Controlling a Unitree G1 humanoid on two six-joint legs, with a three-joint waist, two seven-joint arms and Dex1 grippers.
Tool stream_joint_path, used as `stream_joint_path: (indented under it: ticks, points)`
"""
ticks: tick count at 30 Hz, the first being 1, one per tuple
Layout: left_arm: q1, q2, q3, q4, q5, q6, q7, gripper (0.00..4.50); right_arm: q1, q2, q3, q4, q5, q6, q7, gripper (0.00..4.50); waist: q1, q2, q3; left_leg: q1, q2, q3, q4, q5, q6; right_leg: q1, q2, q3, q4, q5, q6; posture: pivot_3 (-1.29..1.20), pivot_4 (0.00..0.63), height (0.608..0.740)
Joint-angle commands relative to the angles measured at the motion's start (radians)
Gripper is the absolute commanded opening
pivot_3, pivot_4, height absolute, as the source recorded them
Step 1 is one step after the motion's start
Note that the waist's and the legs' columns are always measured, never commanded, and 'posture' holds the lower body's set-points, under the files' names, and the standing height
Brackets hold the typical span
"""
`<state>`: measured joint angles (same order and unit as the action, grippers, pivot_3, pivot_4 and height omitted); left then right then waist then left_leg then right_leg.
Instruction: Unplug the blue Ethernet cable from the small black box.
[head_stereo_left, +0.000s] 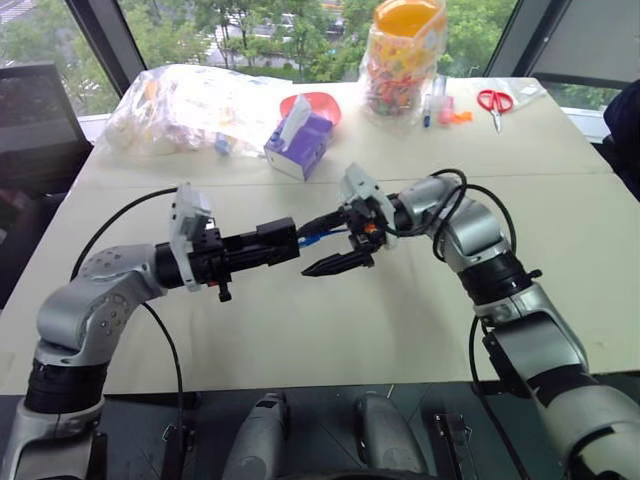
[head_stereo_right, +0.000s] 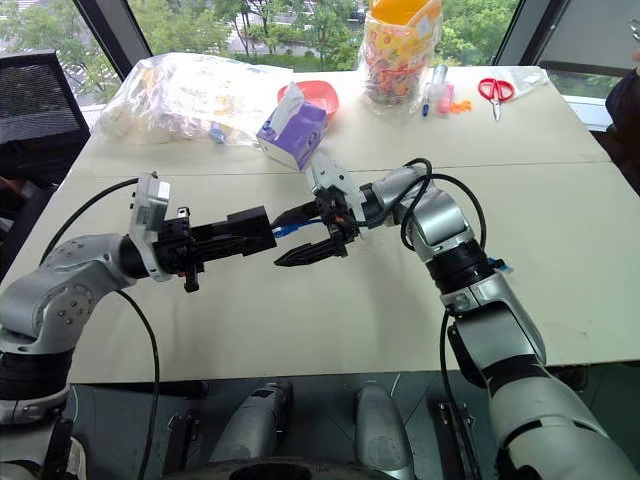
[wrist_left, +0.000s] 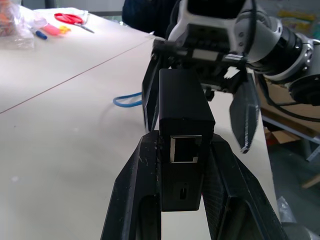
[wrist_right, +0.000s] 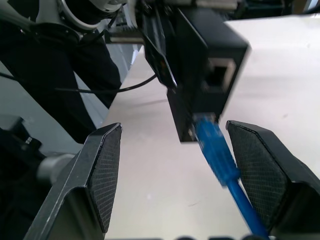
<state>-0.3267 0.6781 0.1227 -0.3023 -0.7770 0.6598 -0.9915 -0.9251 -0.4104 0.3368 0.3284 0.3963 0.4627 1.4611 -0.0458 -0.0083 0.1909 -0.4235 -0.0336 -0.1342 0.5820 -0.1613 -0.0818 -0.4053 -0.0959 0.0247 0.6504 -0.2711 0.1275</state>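
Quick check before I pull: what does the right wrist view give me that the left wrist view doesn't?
Right wrist alone: the blue Ethernet cable's plug seated in the small black box, between the right gripper's open jaws, neither touching it. Left wrist alone: the left gripper shut on the box, an empty port facing the camera, scissors on the table. Both: the box, cable and table.
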Motion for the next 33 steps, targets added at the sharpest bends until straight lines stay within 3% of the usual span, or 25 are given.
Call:
stream_joint_path:
  ticks: [1, 3, 6, 11, 19, 22, 26, 33]
  points:
    - [-0.009, 0.018, 0.044, -0.035, -0.029, 0.006, 0.009, 0.48, -0.039, 0.015, -0.023, 0.010, 0.002, 0.016, 0.016, 3.44, 0.001, 0.000, 0.000, 0.000, 0.000, 0.000, 0.000, 0.000, 0.000, 0.000, 0.000, 0.000, 0.000, 0.000, 0.000, 0.00, 0.150, 0.726]
    - [-0.009, 0.019, 0.046, -0.036, -0.031, 0.009, 0.010, 0.48, -0.043, 0.020, -0.024, 0.021, -0.003, 0.016, 0.017, 3.44, 0.001, 0.000, 0.000, 0.000, 0.000, 0.000, 0.000, 0.000, 0.000, 0.000, 0.000, 0.000, 0.000, 0.000, 0.000, 0.00, 0.150, 0.726]
    - [-0.009, 0.027, 0.044, -0.039, -0.033, 0.011, 0.006, 0.48, -0.051, 0.026, -0.027, 0.041, -0.010, 0.017, 0.020, 2.60, 0.001, 0.000, 0.000, 0.000, 0.000, 0.000, 0.000, 0.000, 0.000, 0.000, 0.000, 0.000, 0.000, 0.000, 0.000, 0.00, 0.150, 0.726]
    - [-0.011, 0.030, 0.043, -0.037, -0.037, 0.011, 0.005, 0.48, -0.069, 0.025, -0.035, 0.070, -0.015, 0.021, 0.038, 0.05, 0.001, 0.000, 0.000, 0.000, 0.000, 0.000, 0.000, 0.000, 0.000, 0.000, 0.000, 0.000, 0.000, 0.000, 0.000, 0.00, 0.150, 0.726]
    - [0.003, 0.035, 0.041, -0.046, -0.041, 0.013, 0.003, 0.48, -0.093, 0.020, -0.041, 0.096, -0.018, 0.044, 0.072, 0.05, 0.001, 0.000, 0.000, 0.000, 0.000, 0.000, 0.000, 0.000, 0.000, 0.000, 0.000, 0.000, 0.000, 0.000, 0.000, 0.00, 0.150, 0.726]
    - [0.005, 0.036, 0.041, -0.047, -0.042, 0.013, 0.004, 0.48, -0.104, 0.020, -0.046, 0.110, -0.018, 0.052, 0.081, 1.15, 0.001, 0.000, 0.000, 0.000, 0.000, 0.000, 0.000, 0.000, 0.000, 0.000, 0.000, 0.000, 0.000, 0.000, 0.000, 0.00, 0.150, 0.726]
    - [0.009, 0.038, 0.042, -0.048, -0.045, 0.010, 0.006, 0.48, -0.116, 0.026, -0.062, 0.128, -0.022, 0.041, 0.080, 3.05, 0.001, 0.000, 0.000, 0.000, 0.000, 0.000, 0.000, 0.000, 0.000, 0.000, 0.000, 0.000, 0.000, 0.000, 0.000, 0.00, 0.150, 0.726]
    - [0.008, 0.038, 0.044, -0.048, -0.046, 0.007, 0.006, 0.48, -0.132, 0.033, -0.074, 0.160, -0.023, 0.048, 0.094, 3.05, 0.001, 0.000, 0.000, 0.000, 0.000, 0.000, 0.000, 0.000, 0.000, 0.000, 0.000, 0.000, 0.000, 0.000, 0.000, 0.00, 0.150, 0.726]
